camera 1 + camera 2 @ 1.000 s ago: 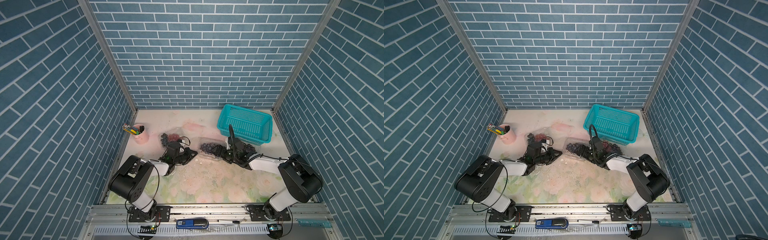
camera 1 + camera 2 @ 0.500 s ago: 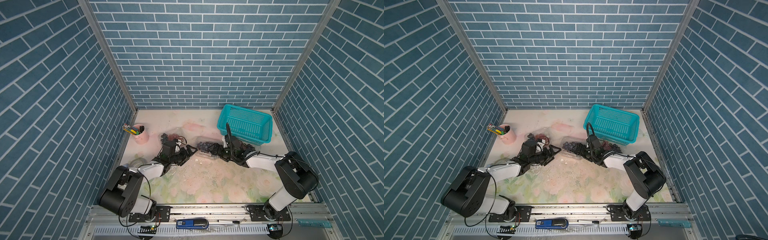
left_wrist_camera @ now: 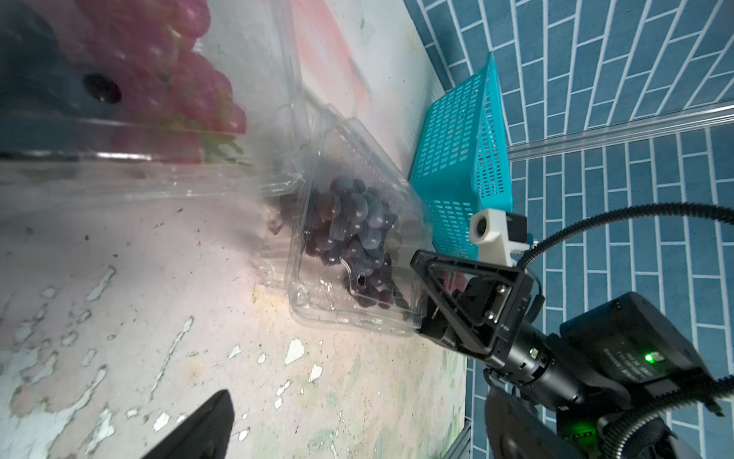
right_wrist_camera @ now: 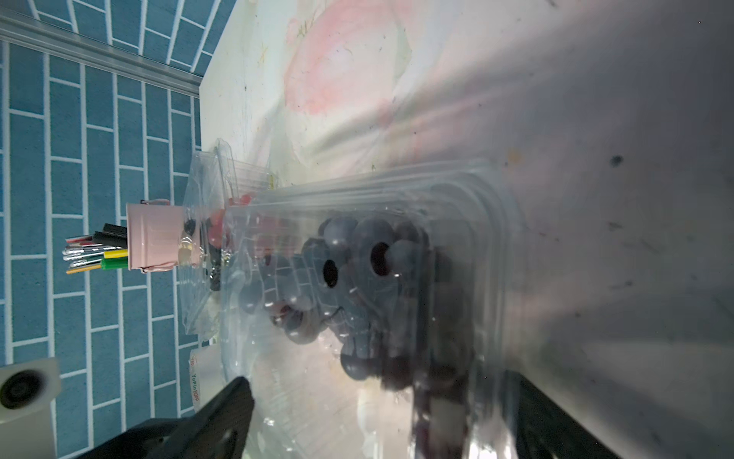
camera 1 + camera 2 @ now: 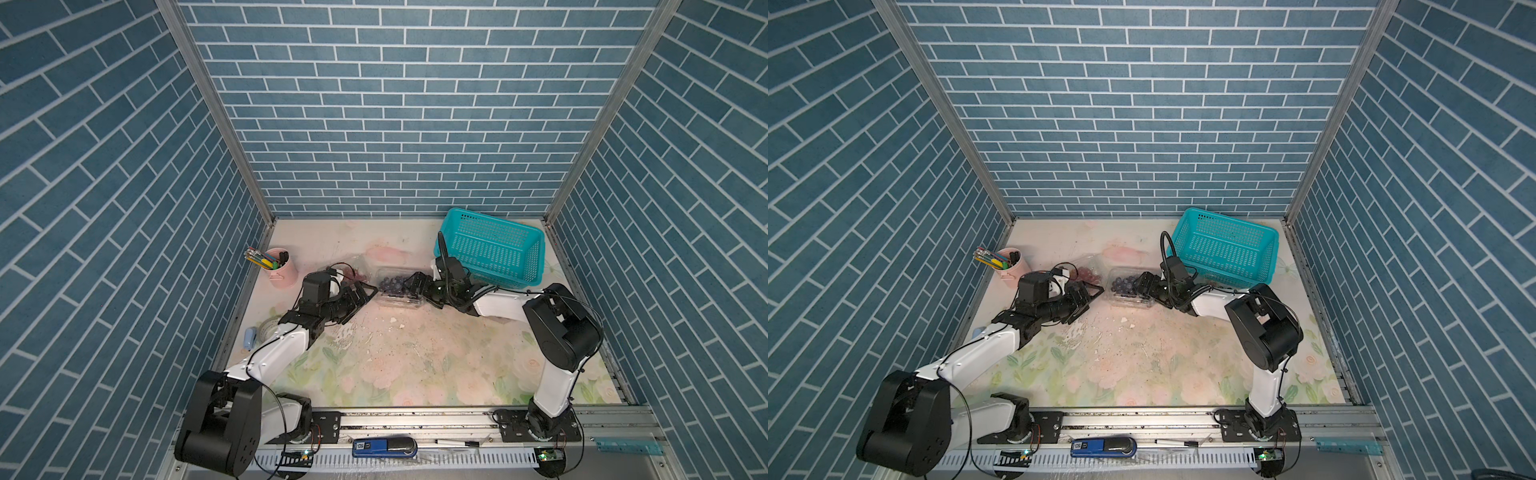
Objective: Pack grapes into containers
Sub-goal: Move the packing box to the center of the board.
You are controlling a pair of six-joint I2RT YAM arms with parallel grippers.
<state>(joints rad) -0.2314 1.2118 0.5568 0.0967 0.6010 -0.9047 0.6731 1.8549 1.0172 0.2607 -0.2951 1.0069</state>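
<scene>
Over the surface point(image 5: 395, 361), the left arm point(image 5: 274, 349) is drawing back and up. The left gripper point(image 5: 365, 293), pinched shut a second ago, is now holding its jaws wide and empty just beside the red-grape container point(image 3: 159, 179), so that box is probably being left as done. The right gripper point(image 5: 415, 286) is straddling the dark-grape container point(image 3: 313, 314), jaws fully spread, contact unclear.

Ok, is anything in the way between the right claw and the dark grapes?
Only the clear container's own plastic. The right gripper is open at the container's end, its fingers on either side, and the dark grapes lie inside behind the clear wall. Nothing else visible stands between them.
</scene>
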